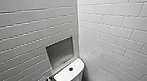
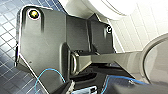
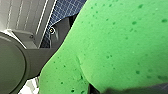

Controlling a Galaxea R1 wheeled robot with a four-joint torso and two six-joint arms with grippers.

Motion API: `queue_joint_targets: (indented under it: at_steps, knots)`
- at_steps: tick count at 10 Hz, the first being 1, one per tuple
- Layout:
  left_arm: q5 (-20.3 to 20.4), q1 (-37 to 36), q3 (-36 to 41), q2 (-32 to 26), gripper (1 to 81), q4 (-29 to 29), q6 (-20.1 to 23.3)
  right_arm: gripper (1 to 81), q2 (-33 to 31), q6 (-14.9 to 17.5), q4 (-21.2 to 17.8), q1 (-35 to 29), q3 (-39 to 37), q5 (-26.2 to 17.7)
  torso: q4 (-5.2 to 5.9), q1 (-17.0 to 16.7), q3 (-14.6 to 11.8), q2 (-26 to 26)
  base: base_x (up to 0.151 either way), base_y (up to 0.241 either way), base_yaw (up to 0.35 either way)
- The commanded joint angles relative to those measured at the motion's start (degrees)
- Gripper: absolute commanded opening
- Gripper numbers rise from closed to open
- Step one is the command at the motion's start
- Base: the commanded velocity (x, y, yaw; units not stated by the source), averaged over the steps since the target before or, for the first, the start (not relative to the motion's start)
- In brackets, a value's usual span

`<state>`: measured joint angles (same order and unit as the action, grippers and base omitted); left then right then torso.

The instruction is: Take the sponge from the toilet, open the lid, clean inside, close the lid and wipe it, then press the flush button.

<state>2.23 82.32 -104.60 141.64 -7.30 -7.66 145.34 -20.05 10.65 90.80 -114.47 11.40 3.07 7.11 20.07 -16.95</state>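
The right claw is clamped on the sponge [image 3: 120, 42], held close against its wrist; the toilet [image 1: 66, 78] lies low ahead, flush button [image 1: 71, 68] on top; left claw I cannot tell

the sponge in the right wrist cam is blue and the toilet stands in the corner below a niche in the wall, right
Not quite. The sponge is bright green, not blue, as the right wrist view shows. The rest holds: in the head view the toilet stands in the corner below the niche in the wall.
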Motion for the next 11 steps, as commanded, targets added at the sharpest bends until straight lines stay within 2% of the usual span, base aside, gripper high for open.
queue_joint_targets:
  at_steps: [1,4,6,11]
  knots:
    - [-3.6,-8.3,12.0,-9.9,81.1,0.4,-2.0,1.0,-1.7,-0.3,-0.1,-1.7,1.6,-2.5,0.0,0.0,-0.1,0.0,0.0,0.0,0.0]
    - [-3.7,-15.2,23.2,-18.0,81.1,0.4,-3.4,1.0,-1.7,-1.2,-0.1,-1.9,1.4,-2.5,0.0,0.0,0.8,0.0,0.0,0.0,0.0]
    - [-6.4,-20.7,26.8,-20.3,81.1,2.4,-4.5,1.0,-1.7,-1.7,-0.1,-1.9,1.5,-2.5,0.0,0.0,0.8,0.0,0.0,0.0,0.0]
    - [-14.7,-37.6,30.1,-21.7,81.1,16.2,-4.5,1.0,-0.8,-2.4,-1.1,-2.8,1.5,-2.5,0.0,0.1,0.9,0.1,0.0,0.0,0.0]
